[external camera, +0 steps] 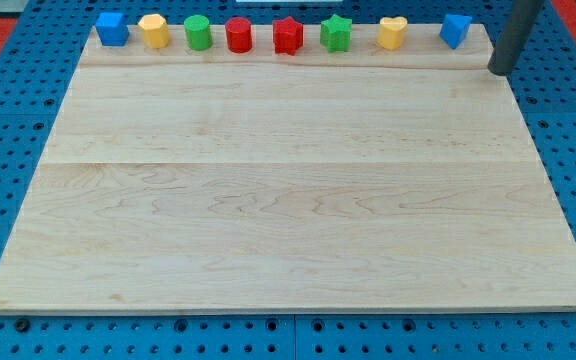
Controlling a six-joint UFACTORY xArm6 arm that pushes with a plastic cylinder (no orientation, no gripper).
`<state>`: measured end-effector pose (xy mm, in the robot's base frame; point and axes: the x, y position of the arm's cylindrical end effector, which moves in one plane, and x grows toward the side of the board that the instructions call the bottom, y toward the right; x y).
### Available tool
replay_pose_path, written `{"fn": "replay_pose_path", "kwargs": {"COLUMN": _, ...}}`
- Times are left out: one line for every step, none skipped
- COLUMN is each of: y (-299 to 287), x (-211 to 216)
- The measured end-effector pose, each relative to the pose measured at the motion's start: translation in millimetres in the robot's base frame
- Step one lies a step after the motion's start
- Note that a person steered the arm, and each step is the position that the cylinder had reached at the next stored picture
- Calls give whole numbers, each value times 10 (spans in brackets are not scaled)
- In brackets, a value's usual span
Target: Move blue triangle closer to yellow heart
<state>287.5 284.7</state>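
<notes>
Looking at the camera view: wooden board (288, 200) sits on a blue pegboard table (8, 100), w/ 8 blocks lined up along the board's 12 o'clock edge. From the view's left: blue cube (112, 28), yellow hexagon-ish block (153, 31), green cylinder (198, 33), red cylinder (239, 35), red star (287, 35), green star (335, 34), yellow heart (392, 33), blue triangle (455, 30). Blue triangle is at 3 o'clock of the yellow heart, near but apart, not touching. My tip (501, 71) is at approx 4 o'clock from the blue triangle, just past the board's right edge near its top right corner; clear of every block. Tool is a plain rod, no jaws; touching no block.
</notes>
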Motion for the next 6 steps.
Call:
{"fn": "replay_pose_path", "kwargs": {"y": 281, "x": -308}}
{"fn": "replay_pose_path", "kwargs": {"y": 174, "x": -820}}
{"fn": "replay_pose_path", "kwargs": {"y": 85, "x": -966}}
{"fn": "replay_pose_path", "kwargs": {"y": -76, "x": -943}}
{"fn": "replay_pose_path", "kwargs": {"y": -653, "x": -957}}
{"fn": "replay_pose_path", "kwargs": {"y": -826, "x": -923}}
